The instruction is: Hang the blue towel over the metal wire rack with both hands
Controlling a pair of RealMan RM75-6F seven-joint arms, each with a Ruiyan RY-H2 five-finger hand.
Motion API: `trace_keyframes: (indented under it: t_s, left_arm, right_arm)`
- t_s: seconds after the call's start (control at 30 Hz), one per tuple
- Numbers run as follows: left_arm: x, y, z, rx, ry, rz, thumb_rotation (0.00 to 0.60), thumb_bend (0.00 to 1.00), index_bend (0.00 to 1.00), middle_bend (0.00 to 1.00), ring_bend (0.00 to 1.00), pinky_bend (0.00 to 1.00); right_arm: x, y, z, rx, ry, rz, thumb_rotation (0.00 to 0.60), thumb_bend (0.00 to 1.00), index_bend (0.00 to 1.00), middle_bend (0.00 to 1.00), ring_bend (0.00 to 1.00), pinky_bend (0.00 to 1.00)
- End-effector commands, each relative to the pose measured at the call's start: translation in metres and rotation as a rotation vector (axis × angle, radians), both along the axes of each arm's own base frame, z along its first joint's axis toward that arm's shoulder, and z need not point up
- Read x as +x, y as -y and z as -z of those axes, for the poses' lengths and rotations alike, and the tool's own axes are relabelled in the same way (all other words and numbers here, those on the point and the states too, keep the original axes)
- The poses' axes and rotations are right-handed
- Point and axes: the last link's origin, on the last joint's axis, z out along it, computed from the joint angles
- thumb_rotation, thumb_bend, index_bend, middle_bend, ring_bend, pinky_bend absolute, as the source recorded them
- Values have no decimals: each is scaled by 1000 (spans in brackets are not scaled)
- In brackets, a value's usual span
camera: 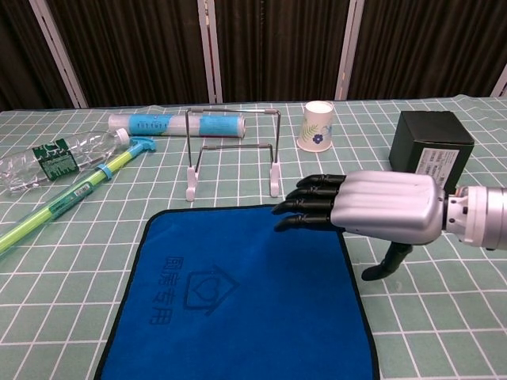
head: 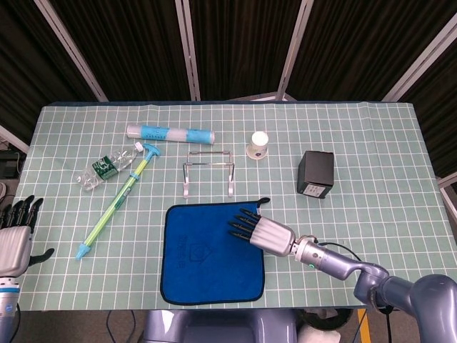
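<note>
Right hand [camera: 372,210] hides blue towel's [camera: 238,301] far corner.

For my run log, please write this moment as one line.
towel: flat on table, not hung | rack: bare | right hand: open, over towel's far right corner | left hand: open, off towel

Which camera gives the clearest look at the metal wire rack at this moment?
The chest view: the wire rack stands side-on there, showing its top bar, legs and white feet behind the blue towel. The head view shows the same rack from above, small and foreshortened, so its height is hard to read.
</note>
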Motion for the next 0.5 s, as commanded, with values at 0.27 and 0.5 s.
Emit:
trace_keyframes:
  t_s: [0.27,0.5]
  left_arm:
    - [2,0,2,-2,-7,-1,600,0,0,0,0,0]
    - [2,-1,2,0,-8,0,600,0,0,0,0,0]
  right_arm:
    - [-7,0,7,-3,-34,-20,600,55,94,0,0,0]
    - [4,-4,15,18,8,-22,600,55,101,0,0,0]
